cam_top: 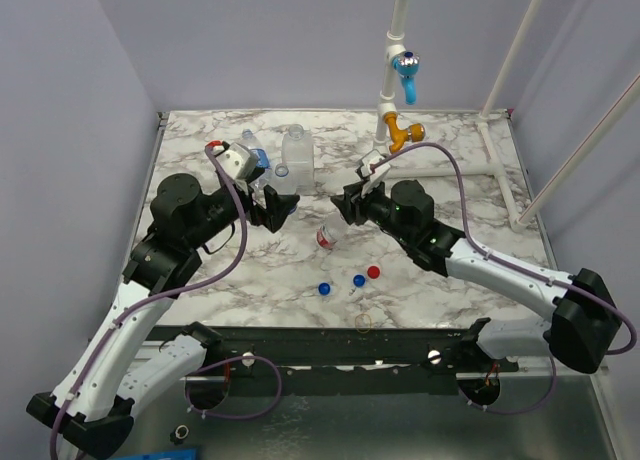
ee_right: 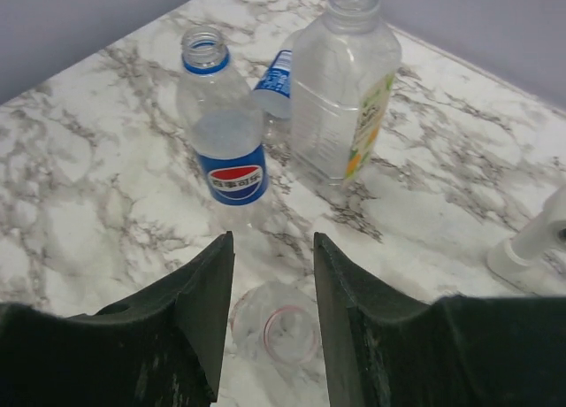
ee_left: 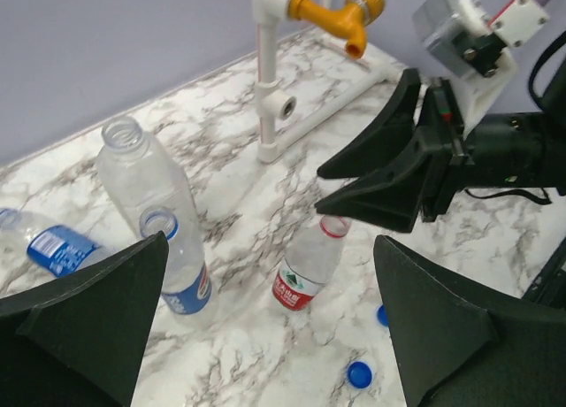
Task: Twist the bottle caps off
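Left jaws gaping wide, nothing between them, poised just beside the upright blue-label bottle [ee_right: 221,150], which has no cap on. Right jaws drawn narrow at the top of the red-label bottle [ee_left: 302,267], tilted on the table [cam_top: 450,180]. Pinching it or not, can't tell. Nearer the arm bases, loose: a blue cap [cam_top: 323,289], a second blue cap [cam_top: 358,280], a red cap [cam_top: 374,272].
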You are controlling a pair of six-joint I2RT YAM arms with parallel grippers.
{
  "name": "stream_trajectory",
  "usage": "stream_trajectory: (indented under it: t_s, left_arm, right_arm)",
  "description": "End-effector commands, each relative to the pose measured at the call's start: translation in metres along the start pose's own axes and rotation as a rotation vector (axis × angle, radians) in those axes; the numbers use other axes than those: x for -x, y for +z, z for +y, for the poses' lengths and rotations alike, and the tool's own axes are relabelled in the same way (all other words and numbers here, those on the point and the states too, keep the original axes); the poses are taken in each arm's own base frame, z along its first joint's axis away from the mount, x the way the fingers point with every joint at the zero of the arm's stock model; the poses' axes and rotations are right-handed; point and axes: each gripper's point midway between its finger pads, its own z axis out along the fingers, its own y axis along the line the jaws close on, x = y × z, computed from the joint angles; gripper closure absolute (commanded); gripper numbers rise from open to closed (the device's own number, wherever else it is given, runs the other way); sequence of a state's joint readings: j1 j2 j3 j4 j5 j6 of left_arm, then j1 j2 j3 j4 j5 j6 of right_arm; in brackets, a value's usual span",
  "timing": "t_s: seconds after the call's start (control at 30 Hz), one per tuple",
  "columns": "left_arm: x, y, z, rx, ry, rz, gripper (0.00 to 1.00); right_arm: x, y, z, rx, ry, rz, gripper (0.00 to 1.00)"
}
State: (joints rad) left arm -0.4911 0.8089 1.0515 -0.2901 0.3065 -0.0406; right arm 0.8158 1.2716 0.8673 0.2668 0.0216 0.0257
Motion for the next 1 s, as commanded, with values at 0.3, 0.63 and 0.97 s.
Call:
stream_trajectory:
  t_s: [0.3, 0.63, 0.97]
  left_arm:
    - [-0.035, -0.009, 0.021, 0.117, -0.001, 0.138, 0.01]
    - [-0.064, -0.005, 0.030, 0.150, -0.024, 0.237, 0.01]
    - [-0.085, -0.015, 0.084, 0.287, -0.144, 0.293, 0.01]
  right_arm:
    - [-0.006, 0.017, -0.034, -0.174, -0.066, -0.066, 0.54]
    - [-0.029, 0.001, -0.036, -0.190, -0.034, 0.002, 0.50]
    - [-0.051, -0.024, -0.047, -0.277, 0.078, 0.045, 0.35]
